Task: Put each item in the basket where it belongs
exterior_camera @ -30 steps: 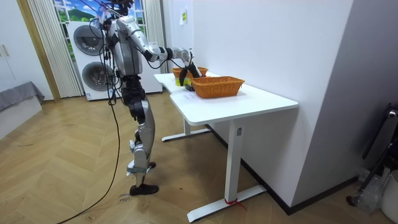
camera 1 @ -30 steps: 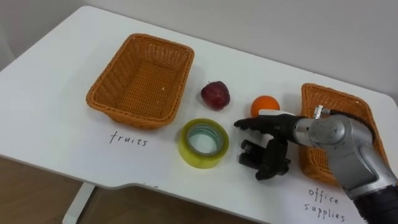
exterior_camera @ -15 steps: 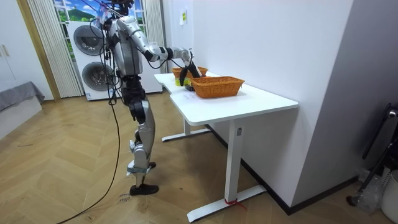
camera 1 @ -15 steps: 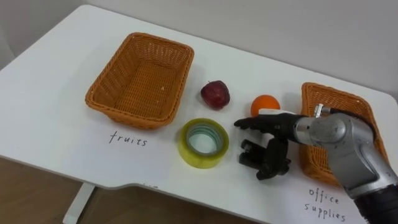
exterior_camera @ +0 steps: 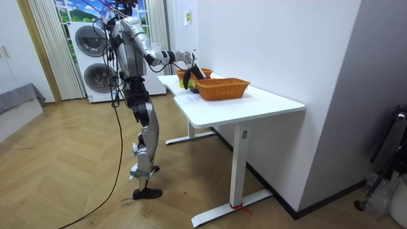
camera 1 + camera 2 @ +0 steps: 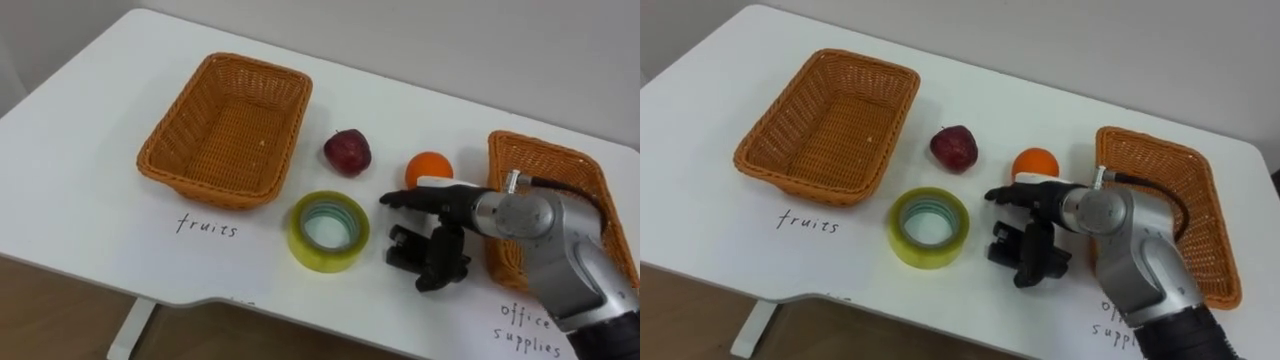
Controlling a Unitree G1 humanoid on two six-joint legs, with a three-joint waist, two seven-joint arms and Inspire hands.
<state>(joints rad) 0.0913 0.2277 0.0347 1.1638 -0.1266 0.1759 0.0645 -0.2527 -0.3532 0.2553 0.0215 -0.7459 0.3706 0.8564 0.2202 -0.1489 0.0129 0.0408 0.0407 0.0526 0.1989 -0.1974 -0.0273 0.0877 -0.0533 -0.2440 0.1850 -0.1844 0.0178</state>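
Note:
A dark red apple [image 6: 346, 152] and an orange [image 6: 428, 167] lie on the white table between two wicker baskets. The basket [image 6: 215, 190] marked for fruits stands at the left with nothing in it. The one [image 6: 530, 143] marked for office supplies stands at the right, partly hidden by my right arm. A roll of yellow tape [image 6: 300, 240] lies flat toward the front. My right hand [image 6: 455, 205] hovers just right of the tape and in front of the orange, one finger stretched left, the others hanging down over a dark blocky shape [image 6: 400, 247]. That shape is not held.
The table's front edge [image 6: 200, 300] runs close below the tape, and wood floor shows beneath it. In the room view I stand at the table's end on the room view's left, right arm [image 5: 166, 56] reaching over the baskets. A wall stands behind the table.
The right hand stays almost where it was, over the dark shape. The picture has shifted very slightly. Fruit, tape and baskets lie as before.

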